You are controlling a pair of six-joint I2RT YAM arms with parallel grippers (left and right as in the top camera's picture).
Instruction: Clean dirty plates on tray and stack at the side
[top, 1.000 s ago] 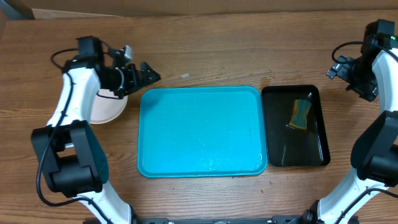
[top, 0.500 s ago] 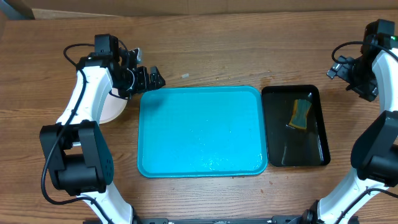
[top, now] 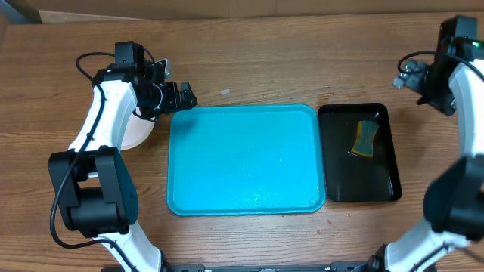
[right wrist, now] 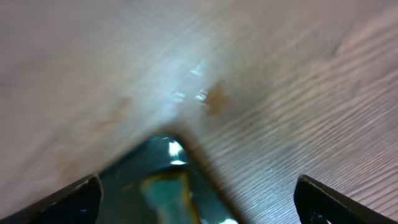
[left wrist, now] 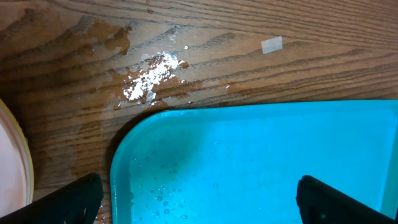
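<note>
Turquoise plastic fills the middle of the desk (top: 249,60): the tray (top: 242,159) lies flat, its floor wet with small beads of water. We see the plates (top: 142,130) off the tray, on the wood just to its left, with a narrow strip of desk between their rim and the tray's. The left arm crosses over them and hides most of the pile, so we cannot tell how many lie there.

Our left tool (top: 184,97) hangs over the tray's far left corner, fingers spread wide and grasping nothing. Through its wrist camera we see that rounded corner, a curved sliver of plate at the left edge, a bright glare of light on damp-stained wood beyond the corner, and a small pale scrap (left wrist: 272,45) farther right.

Just right of the turquoise tray lies a narrow black tray (top: 382,185), with a yellow-green sponge (top: 365,138) in its far half.

Our right tool (right wrist: 198,186) sits at the far right of the desk, past the black tray's far right corner, released and empty. Its wrist view is blurred, showing wood and a dark glossy corner.
</note>
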